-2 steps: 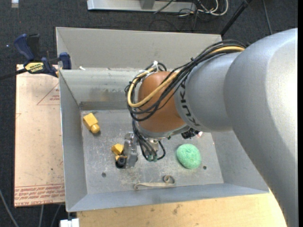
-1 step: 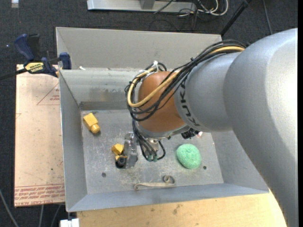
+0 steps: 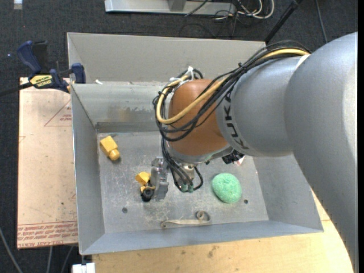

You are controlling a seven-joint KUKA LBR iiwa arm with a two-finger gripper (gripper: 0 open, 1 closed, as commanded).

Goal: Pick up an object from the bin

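My gripper (image 3: 160, 185) is low over the bin floor, left of the middle and under the orange wrist cover. A small yellow and black thing (image 3: 144, 185) lies right against its left side; whether it is held cannot be made out. A green, rounded, spongy lump (image 3: 226, 187) rests on the floor to the gripper's right, apart from it. A yellow block (image 3: 110, 148) lies further off toward the back left, near the bin's left wall.
A thin pale strip (image 3: 181, 223) lies along the front wall, with a small curled metal piece (image 3: 202, 215) just above it. The arm and its cables cover the bin's right and back middle.
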